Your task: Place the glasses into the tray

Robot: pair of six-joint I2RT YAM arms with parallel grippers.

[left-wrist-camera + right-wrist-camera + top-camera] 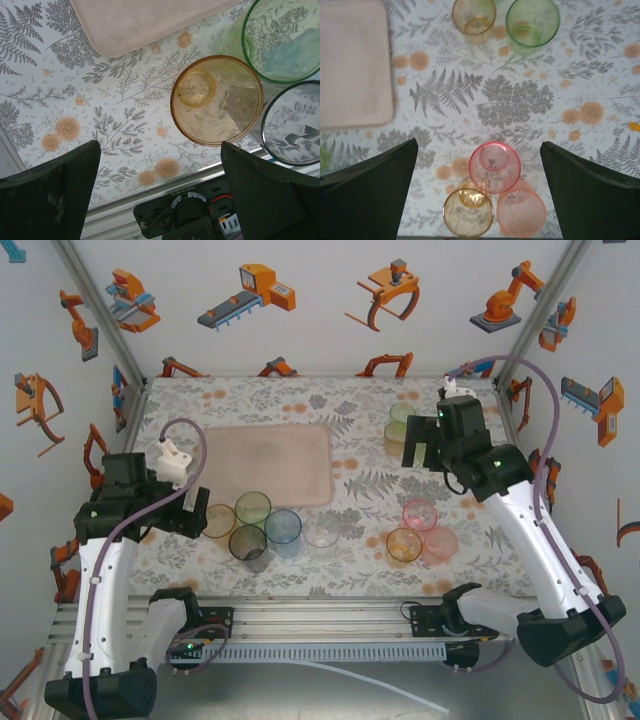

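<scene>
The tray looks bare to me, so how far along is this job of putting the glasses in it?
Nothing looks done yet: the tray is empty. Nothing is in hand either. The left tool hangs open beside the amber glass, and the right tool is open too, holding nothing. All eleven glasses are left to move: five at front left, three at front right, three at back right.
</scene>
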